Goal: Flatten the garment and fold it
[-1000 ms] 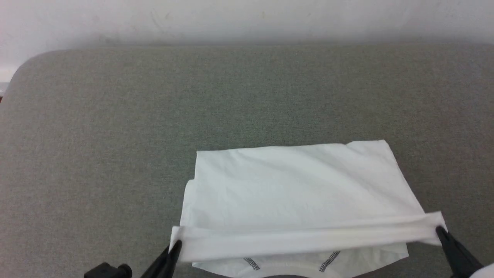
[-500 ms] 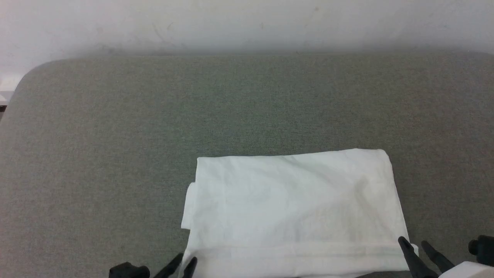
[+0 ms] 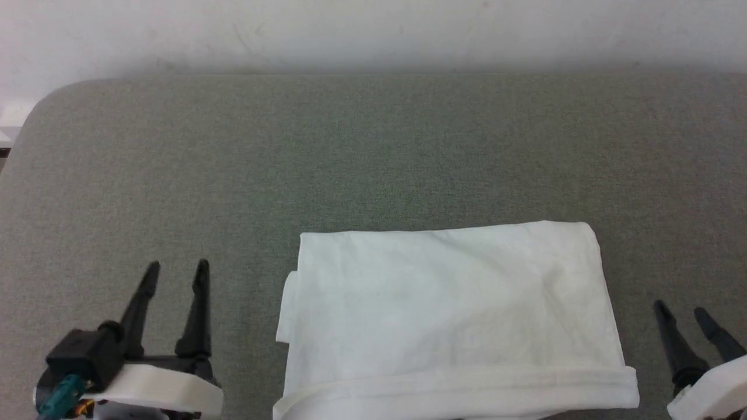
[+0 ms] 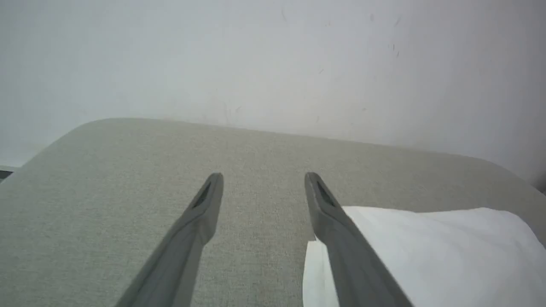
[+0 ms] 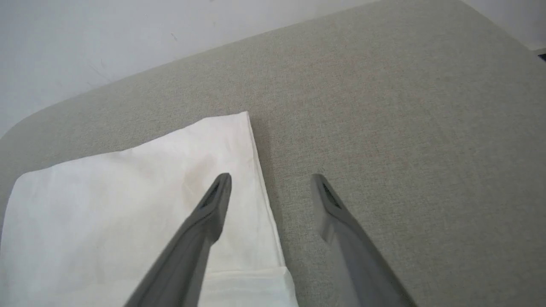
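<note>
The garment (image 3: 449,315) is lying folded into a tidy white rectangle on the grey bench (image 3: 373,151), and everything else is being placed from it. Its hemmed band is running along the edge nearest the robot, and a small flap of cloth is poking out at its left side. The top layer is sitting fairly smooth, with only faint creases showing.

Off to the garment's left, well apart from it, the left claw (image 3: 178,265) is hovering with its two dark fingers spread wide, gripping nothing. From the left wrist view, bare bench is showing between those fingers, and the garment's corner is lying just beyond the inner one.

On the garment's right side, the right claw (image 3: 679,308) is sitting near the hemmed corner without touching it, its jaws also standing apart and empty. In the right wrist view one finger is crossing in front of the garment's right edge while the other is pointing over bare bench; whether that finger is brushing the cloth, I cannot tell.

Beyond the garment's far edge, open bench is stretching away to a pale wall (image 3: 373,29).
</note>
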Motion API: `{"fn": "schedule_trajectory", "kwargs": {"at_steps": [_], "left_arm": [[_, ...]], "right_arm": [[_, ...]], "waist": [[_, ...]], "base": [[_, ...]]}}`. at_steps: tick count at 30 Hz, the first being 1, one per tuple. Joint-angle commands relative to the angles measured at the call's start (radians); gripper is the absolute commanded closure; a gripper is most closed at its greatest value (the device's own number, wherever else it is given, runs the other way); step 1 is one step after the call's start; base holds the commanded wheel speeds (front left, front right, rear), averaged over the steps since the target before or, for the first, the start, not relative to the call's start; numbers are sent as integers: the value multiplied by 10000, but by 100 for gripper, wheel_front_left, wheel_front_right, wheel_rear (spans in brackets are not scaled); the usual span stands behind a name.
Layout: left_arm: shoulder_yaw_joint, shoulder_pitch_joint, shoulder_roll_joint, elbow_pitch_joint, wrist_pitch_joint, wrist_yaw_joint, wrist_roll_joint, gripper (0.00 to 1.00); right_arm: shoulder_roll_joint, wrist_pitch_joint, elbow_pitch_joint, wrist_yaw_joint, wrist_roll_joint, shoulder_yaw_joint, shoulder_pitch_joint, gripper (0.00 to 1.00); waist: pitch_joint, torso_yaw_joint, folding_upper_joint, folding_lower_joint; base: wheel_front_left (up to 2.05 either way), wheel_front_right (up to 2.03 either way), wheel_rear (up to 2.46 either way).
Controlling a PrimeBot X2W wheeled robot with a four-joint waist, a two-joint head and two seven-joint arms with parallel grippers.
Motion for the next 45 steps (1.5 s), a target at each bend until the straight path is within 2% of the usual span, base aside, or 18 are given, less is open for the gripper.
{"fn": "schedule_trajectory", "kwargs": {"at_steps": [1,5,10,19,26,27,28,29,30,38,45], "left_arm": [[301,168,-255,-165,-41,97,385,0],[1527,712,-1175,-639,-44,4,1787,0],[1980,1009,-1868,-551,-45,-754,2610,0],[2353,786,-2435,-263,-46,-1808,3387,0],[2532,751,-2709,66,-47,-2365,3509,0],[2568,747,-2729,91,-47,-2423,3518,0],[2608,745,-2743,112,-47,-2473,3526,0],[2640,748,-2754,130,-47,-2522,3539,0],[2662,755,-2760,148,-47,-2570,3546,0],[2720,940,-2823,269,-47,-2740,3593,0],[2683,1130,-2922,304,-47,-2807,3569,0]], "right_arm": [[10,-70,35,-9,-110,-32,-259,0],[10,71,513,-9,-600,97,-861,0],[10,582,1555,-9,-1195,322,-1427,0],[10,654,2793,-9,-1735,409,-1987,0],[10,890,3733,-9,-1147,676,-2293,0],[10,905,3873,-9,-1141,715,-2363,7],[10,920,4026,-9,-1040,740,-2439,32],[10,952,4202,-9,-900,735,-2512,62],[11,1043,4367,-9,-833,791,-2564,100],[11,1183,4872,-9,-581,947,-2830,100],[-178,1067,4446,-9,-1130,-55,-2897,100]], "waist": [[74,40,0,-1],[244,117,0,-1],[519,356,0,-1],[965,823,0,-1],[1078,914,0,-1],[1079,917,0,-1],[1072,915,0,-1],[1053,912,0,-1],[1029,914,0,-1],[633,888,0,-1],[325,717,0,-1]], "base": [[0,0,0],[0,0,0],[0,0,0],[0,0,0],[0,0,0],[0,0,0],[0,0,0],[0,0,0],[0,0,0],[0,0,0],[0,0,0]]}}
